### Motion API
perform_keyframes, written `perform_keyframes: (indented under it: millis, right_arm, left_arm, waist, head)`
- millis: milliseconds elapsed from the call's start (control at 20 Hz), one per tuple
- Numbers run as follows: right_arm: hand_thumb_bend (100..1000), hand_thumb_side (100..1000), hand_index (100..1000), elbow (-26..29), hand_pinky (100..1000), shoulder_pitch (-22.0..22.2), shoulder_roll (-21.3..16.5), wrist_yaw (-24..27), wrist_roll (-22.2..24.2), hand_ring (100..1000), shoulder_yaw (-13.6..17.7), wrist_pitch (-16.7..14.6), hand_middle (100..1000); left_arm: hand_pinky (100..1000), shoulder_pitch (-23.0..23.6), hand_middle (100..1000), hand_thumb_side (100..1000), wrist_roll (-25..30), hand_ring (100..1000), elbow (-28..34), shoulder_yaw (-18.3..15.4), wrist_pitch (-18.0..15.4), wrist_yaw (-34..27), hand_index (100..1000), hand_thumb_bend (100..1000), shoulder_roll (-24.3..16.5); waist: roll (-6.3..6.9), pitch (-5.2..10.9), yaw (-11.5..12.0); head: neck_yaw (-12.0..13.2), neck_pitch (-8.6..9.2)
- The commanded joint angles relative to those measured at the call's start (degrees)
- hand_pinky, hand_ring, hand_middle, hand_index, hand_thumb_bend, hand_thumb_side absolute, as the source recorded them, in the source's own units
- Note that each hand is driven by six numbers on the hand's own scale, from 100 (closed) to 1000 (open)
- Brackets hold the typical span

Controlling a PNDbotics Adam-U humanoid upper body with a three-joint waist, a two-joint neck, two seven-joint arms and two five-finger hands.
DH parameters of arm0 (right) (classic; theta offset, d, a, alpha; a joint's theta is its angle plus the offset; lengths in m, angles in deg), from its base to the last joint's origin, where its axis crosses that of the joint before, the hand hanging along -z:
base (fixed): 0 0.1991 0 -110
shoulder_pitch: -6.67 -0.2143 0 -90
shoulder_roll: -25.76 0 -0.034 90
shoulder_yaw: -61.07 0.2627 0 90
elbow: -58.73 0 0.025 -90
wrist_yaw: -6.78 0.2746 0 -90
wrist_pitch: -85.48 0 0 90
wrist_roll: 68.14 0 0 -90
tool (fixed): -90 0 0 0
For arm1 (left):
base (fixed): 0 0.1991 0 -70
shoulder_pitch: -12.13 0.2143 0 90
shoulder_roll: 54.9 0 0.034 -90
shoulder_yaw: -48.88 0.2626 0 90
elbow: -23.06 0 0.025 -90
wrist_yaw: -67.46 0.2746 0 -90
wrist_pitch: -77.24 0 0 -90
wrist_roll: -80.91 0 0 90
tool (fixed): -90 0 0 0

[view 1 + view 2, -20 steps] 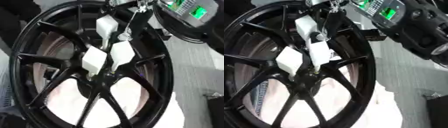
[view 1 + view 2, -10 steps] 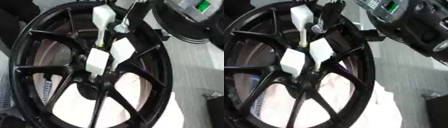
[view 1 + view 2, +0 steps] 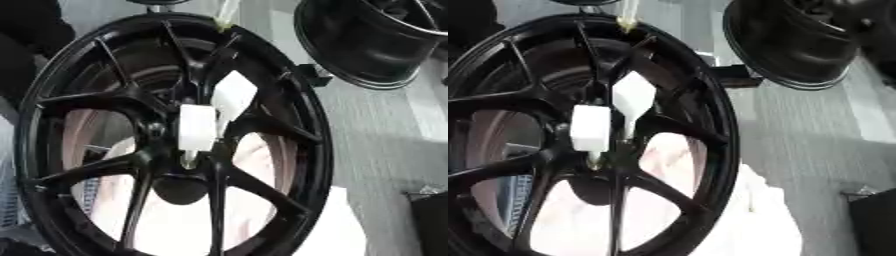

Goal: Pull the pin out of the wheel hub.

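Wheel: large glossy black multi-spoke alloy wheel [image 3: 289,125], fills most of both views, tilted, spokes meeting at a hub low of centre.
Hub: dark round centre bore [image 3: 179,187] where the spokes join, just below the pins.
Pin 1: white block-headed pin [image 3: 197,127] seated just above the bore, thin pale stem pointing down into the hub face.
Pin 2: second white block-headed pin [image 3: 233,95], up and right of pin 1, tilted, stem running down toward the hub; the two heads close together, contact between them unclear.
Pin 3: pale thin stem with yellowish tip [image 3: 629,15] at the wheel's top rim, head cut off by the frame edge; whether it touches the rim is unclear.
Hands: neither robot hand shows in either view; finger state cannot be told.
Behind wheel: pale pinkish-white cloth [image 3: 754,220] seen through the lower spoke gaps and spilling past the rim's lower right.
Upper right of wheel: second black wheel rim [image 3: 376,45], lying apart from the main wheel.
Between them: small black block [image 3: 732,76] just beside the main wheel's right rim.
Surface: grey floor [image 3: 385,145] right of the wheel.
Obstruction: spokes cross in front of the cloth.
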State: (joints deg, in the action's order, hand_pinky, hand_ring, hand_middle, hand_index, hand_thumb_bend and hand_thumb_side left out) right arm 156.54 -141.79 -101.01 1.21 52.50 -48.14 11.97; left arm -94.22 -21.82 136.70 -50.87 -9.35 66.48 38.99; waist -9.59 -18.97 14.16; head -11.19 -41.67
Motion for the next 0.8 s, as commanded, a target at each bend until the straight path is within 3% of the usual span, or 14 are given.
perform_keyframes:
  millis: [50, 150, 300, 600, 700, 800]
  right_arm:
    - [100, 100, 438, 2.4, 861, 6.9, -9.8, 0.6, -5.2, 701, 8.8, 0.0, 337]
    - [100, 100, 441, 2.9, 862, 15.7, -13.9, 0.4, -10.0, 703, 15.2, 0.3, 336]
    - [100, 100, 443, 1.1, 854, 27.1, -15.7, -0.6, -17.7, 701, 24.3, 0.7, 333]
    - [100, 100, 463, -5.7, 849, 41.9, -11.0, -7.9, -28.3, 707, 36.7, 3.1, 351]
    - [108, 100, 532, -8.3, 864, 45.3, -9.1, -10.4, -29.8, 737, 39.1, 4.8, 424]
    - [124, 100, 700, -10.9, 888, 47.6, -7.8, -12.8, -29.8, 788, 40.6, 7.1, 600]
  left_arm:
    - [714, -0.1, 577, 414, -0.4, 555, 1.0, -0.6, -0.1, 0.2, 747, 140, -1.4]
    - [714, 0.0, 576, 413, -0.6, 555, 1.0, -0.8, -0.1, 0.2, 747, 140, -1.4]
    - [714, 0.3, 576, 414, -1.1, 554, 1.0, -1.1, -0.1, 0.4, 746, 138, -1.3]
    - [714, 0.5, 576, 412, -1.8, 554, 1.0, -1.7, -0.1, 0.9, 746, 137, -1.4]
    - [714, 0.6, 576, 412, -2.0, 554, 1.0, -1.8, -0.1, 1.0, 746, 137, -1.4]
    - [714, 0.7, 576, 412, -2.2, 554, 1.0, -1.9, 0.0, 1.0, 746, 136, -1.4]
  waist:
    - [0.96, 1.3, -0.6]
    - [1.36, 1.15, -1.4]
    - [1.85, 0.93, -2.7]
    - [2.38, 0.58, -4.3]
    - [2.47, 0.52, -4.5]
    - [2.51, 0.52, -4.7]
  head:
    - [0.9, 0.96]
    - [1.5, 1.44]
    - [2.6, 1.89]
    - [4.1, 2.76]
    - [4.5, 2.72]
    - [4.9, 2.58]
